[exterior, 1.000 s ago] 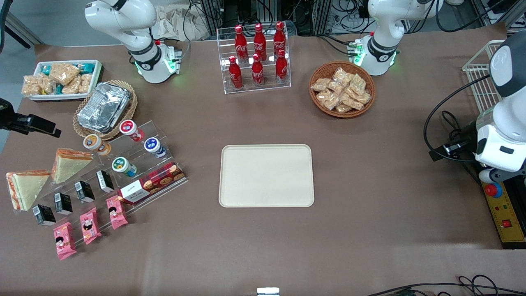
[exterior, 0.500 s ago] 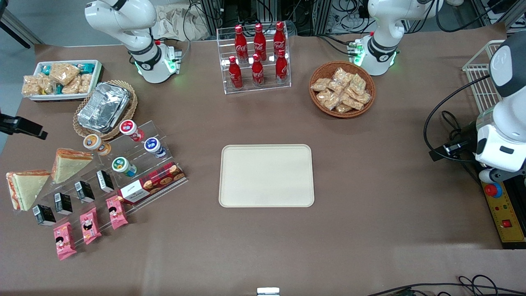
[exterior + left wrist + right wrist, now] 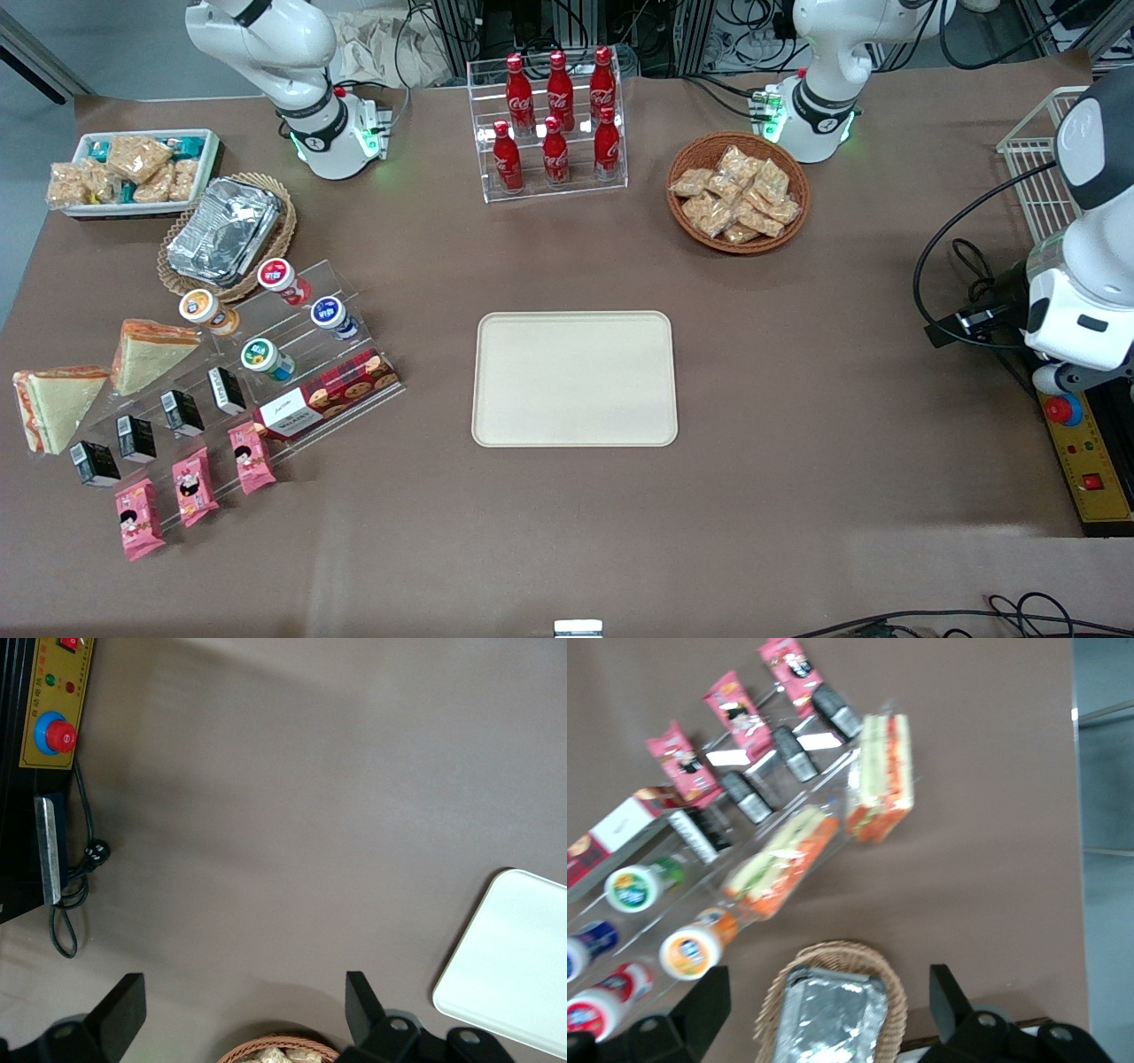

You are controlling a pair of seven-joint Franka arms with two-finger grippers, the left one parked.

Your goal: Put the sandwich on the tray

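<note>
Black gripper hangs spread wide and holding nothing, high above the sandwich, pointing down.

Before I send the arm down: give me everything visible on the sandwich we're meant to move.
The sandwich is a clear-wrapped triangular wedge of white bread with a red-orange filling edge and a thin green layer. It lies at the working arm's end of the table, beside the acrylic display stand, nearer the front camera than the second wedge. Nothing grips it. The end effector is open above the sandwich, well clear of it. The tray holds nothing.
</note>
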